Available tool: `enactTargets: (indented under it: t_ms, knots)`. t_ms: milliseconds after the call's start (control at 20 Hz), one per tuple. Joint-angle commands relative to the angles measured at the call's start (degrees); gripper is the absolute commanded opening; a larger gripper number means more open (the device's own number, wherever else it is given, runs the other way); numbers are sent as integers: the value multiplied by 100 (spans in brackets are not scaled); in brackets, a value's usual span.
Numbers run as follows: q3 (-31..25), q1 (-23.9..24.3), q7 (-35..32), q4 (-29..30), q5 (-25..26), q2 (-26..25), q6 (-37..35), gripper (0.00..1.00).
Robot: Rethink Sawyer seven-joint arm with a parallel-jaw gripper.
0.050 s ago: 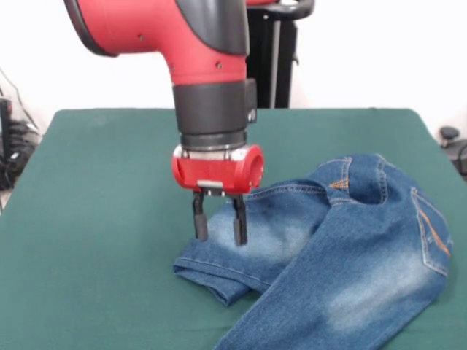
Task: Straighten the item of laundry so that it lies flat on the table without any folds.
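Note:
A small pair of blue denim jeans [343, 248] lies on the dark green table [95, 219], right of centre. One leg runs toward the picture's bottom edge. The other leg bends left, and its end is folded under near the hem [219, 281]. Pale faded patches and orange stitching show on the cloth. My gripper [219, 237] hangs from the red arm straight above that left leg, fingers [200, 219] pointing down and spread apart. The tips are several centimetres above the denim, with no cloth pinched between them.
Bare green table spreads to the left and behind the jeans. A black stand [273, 58] rises behind the table's far edge. Cables [14, 146] hang beyond the left edge, and a dark object [449, 135] sits off the right edge.

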State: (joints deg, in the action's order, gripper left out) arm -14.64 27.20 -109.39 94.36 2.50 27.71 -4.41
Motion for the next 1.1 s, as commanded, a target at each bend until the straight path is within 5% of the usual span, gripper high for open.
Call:
enactTargets:
  t_ms: [50,450,800,1100]
  knots:
    - [-171,-311,-611,-335,154,-691,416,100]
    - [-192,-298,-206,-876,276,-1082,161,100]
    - [-4,-257,-150,-227,149,267,-980,100]
    - [0,-194,-162,36,130,813,-1487,100]
